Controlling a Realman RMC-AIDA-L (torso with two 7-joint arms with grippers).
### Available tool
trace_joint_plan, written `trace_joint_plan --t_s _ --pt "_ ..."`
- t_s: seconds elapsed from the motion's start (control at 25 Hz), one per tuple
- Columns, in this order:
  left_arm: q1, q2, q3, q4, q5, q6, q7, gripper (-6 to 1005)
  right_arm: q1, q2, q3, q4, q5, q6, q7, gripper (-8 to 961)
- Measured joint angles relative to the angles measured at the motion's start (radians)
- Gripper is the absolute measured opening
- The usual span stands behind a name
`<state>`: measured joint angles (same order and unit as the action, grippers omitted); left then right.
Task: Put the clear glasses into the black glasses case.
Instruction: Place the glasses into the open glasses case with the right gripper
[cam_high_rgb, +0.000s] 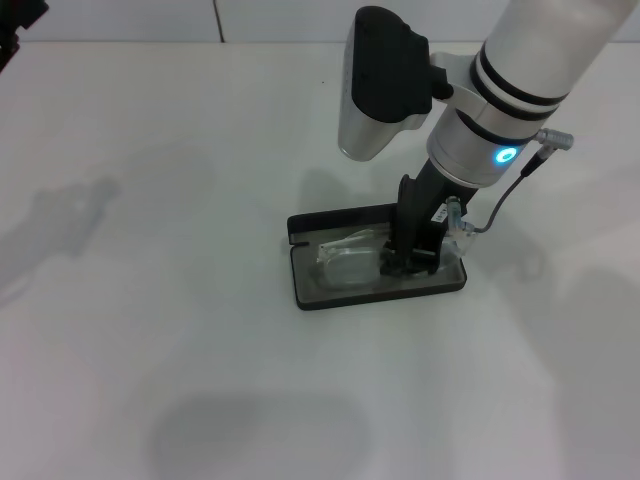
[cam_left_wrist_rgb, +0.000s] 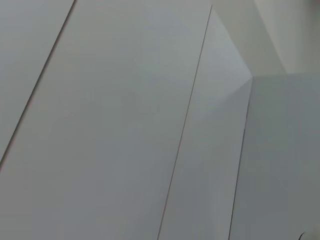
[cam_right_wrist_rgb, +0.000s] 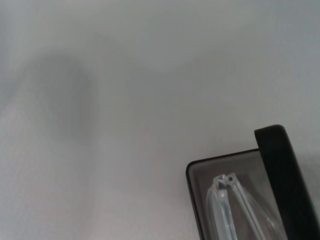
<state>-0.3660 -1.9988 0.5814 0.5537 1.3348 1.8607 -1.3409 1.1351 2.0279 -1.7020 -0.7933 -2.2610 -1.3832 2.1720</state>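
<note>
While right tool (cam_high_rgb: 410, 262) reaches in, clear glasses (cam_high_rgb: 350, 262) fill flat black glasses case (cam_high_rgb: 330, 298).

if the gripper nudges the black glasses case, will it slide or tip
Probably slide: the black glasses case lies open and flat on the smooth white table. Tipping seems unlikely, being so low. The clear glasses inside, at the right gripper, likely add little weight.

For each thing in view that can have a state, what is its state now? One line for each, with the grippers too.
black glasses case: open, lying flat on the table, grey lining showing.
clear glasses: lying inside the open case.
right gripper: down in the case at the glasses; nearly shut.
left gripper: partly in view at the top left corner; its wrist camera shows only blank panels.
</note>
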Motion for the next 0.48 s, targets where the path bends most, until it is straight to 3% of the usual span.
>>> trace_joint_plan --t_s 0.48 --pt "0.003 -0.001 0.000 0.000 -0.001 0.000 0.000 91 0.000 0.000 0.003 0.003 0.002 -0.002 0.000 121"
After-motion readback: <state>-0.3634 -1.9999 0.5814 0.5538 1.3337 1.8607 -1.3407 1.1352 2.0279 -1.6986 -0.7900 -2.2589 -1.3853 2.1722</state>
